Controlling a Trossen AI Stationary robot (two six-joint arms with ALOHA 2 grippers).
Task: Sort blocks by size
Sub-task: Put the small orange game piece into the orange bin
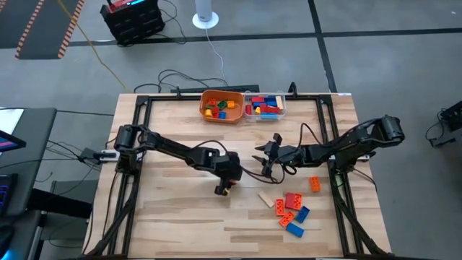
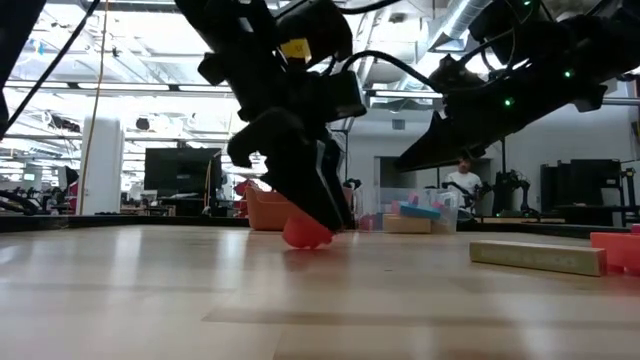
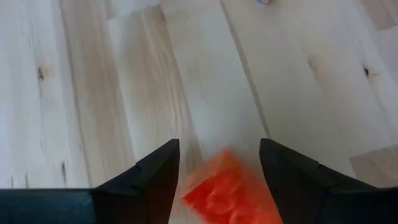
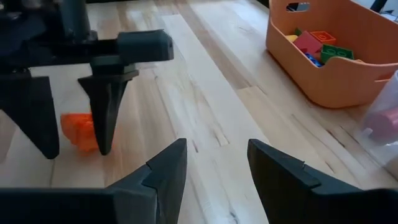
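My left gripper (image 1: 224, 189) is open and points down at the table's middle. A small orange-red block (image 3: 227, 193) lies on the table between its fingers, and shows in the low view (image 2: 307, 232) and the right wrist view (image 4: 78, 132). My right gripper (image 1: 266, 157) is open and empty, above the table just right of the left gripper. More blocks (image 1: 292, 209) in red, orange and blue lie on the table near the right front. A long tan block (image 1: 267, 198) and an orange block (image 1: 315, 183) lie beside them. My left gripper has one finger on either side of the orange-red block (image 4: 78, 132), pointing down from above. The block lies on the table. I cannot tell whether a finger (image 4: 104, 118) touches it.
An orange bowl (image 1: 221, 106) and a clear container (image 1: 265, 106), both holding blocks, stand at the table's far edge. A black frame (image 1: 339, 144) runs around the table. The tan block (image 2: 538, 256) lies flat at the right of the low view.
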